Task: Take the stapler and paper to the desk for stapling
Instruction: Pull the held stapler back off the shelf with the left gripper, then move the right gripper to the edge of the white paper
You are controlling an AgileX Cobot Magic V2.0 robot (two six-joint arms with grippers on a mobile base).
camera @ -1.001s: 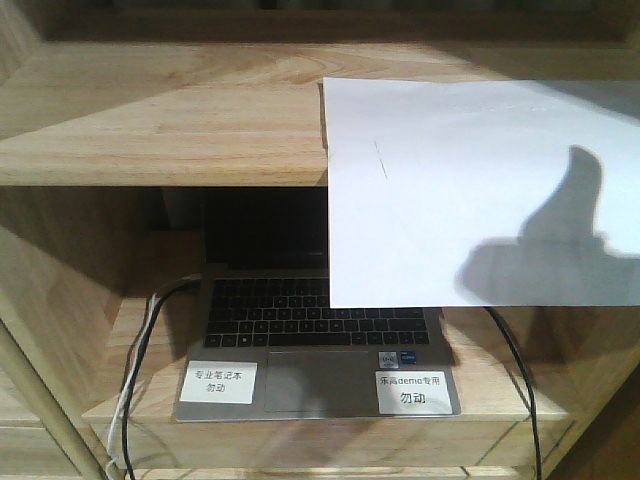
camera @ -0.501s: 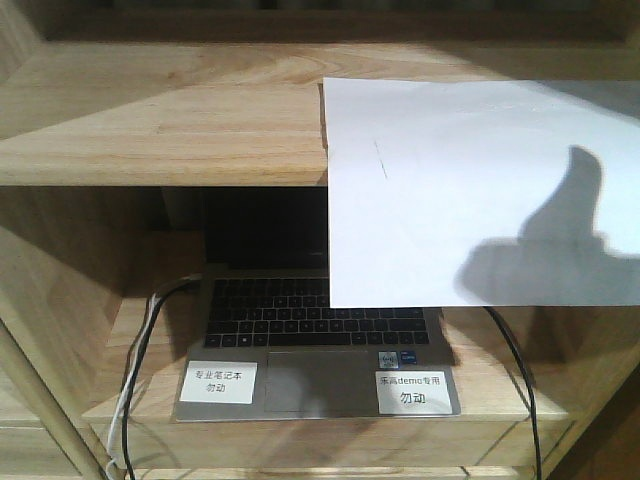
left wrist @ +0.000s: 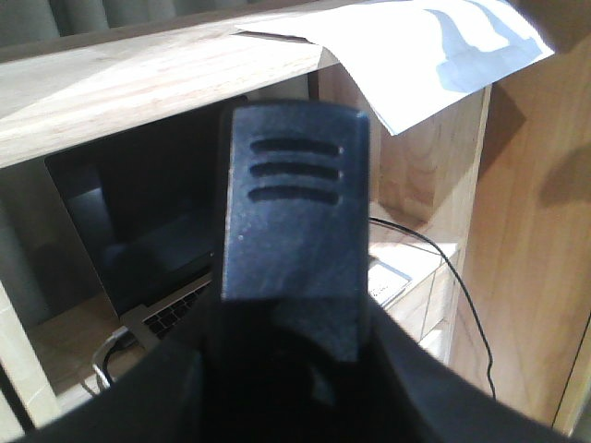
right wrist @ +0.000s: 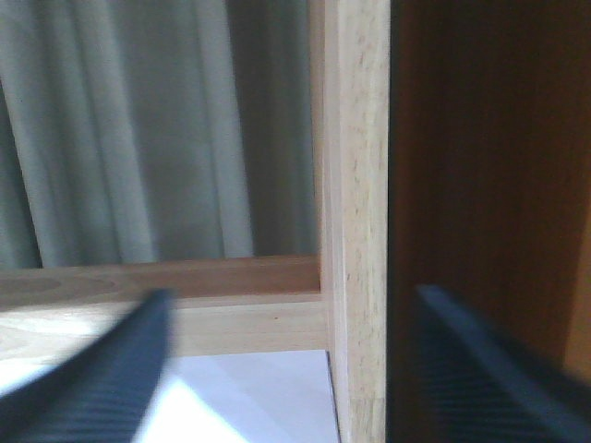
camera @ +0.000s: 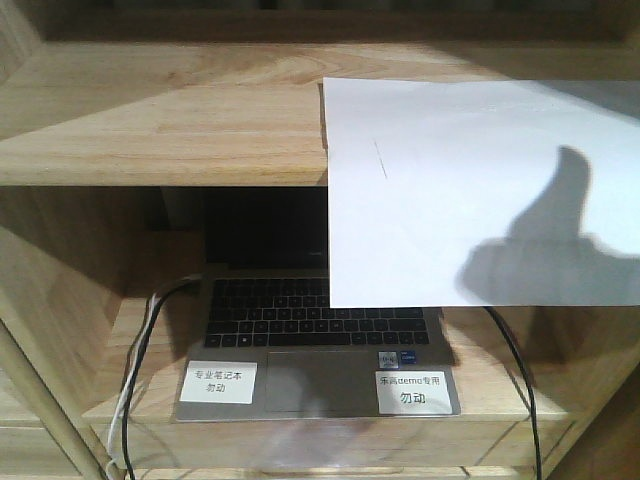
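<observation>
The paper is a white sheet lying on the upper shelf board, its front half hanging over the edge in front of the laptop; a gripper's shadow falls on it. In the left wrist view a black stapler with three grooves stands up out of my left gripper, which is shut on it; the paper is up to the right. My right gripper is open just above the paper, with its fingers either side of a shelf upright. The desk is out of view.
An open laptop with two white labels sits on the lower shelf board. Cables run down at its left and right. Wooden side panels close in the shelf; grey curtains hang behind.
The gripper's shadow on the paper has shifted slightly to the left. The paper and the laptop have not moved.
</observation>
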